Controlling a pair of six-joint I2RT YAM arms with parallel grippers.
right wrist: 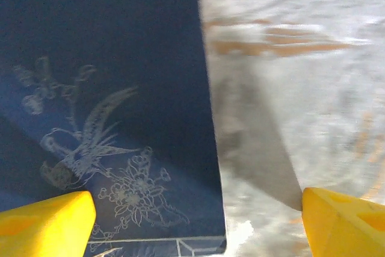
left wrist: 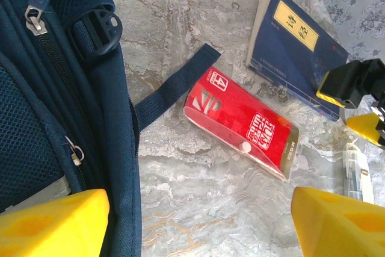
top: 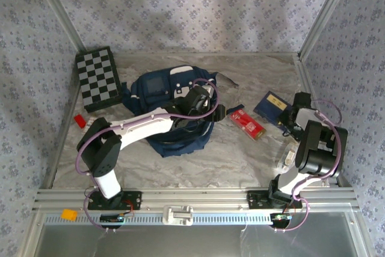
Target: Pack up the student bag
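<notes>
Left gripper wide open, empty, over the right edge of the student bag, bag lying near the middle of the table, red pouch just right of it, right gripper wide open, empty, above a navy book near the table's right edge.

A grey marbled surface with faint orange veins carries several things. A large navy backpack lies near the middle, and one of its dark straps trails flat onto the marble. A black-and-grey checkerboard sits at the back left, just beside the backpack. A small red object lies near the left edge. To the right of the backpack lies a red packet in a clear sleeve. Just beyond the packet is a dark blue book with a yellow label.
</notes>
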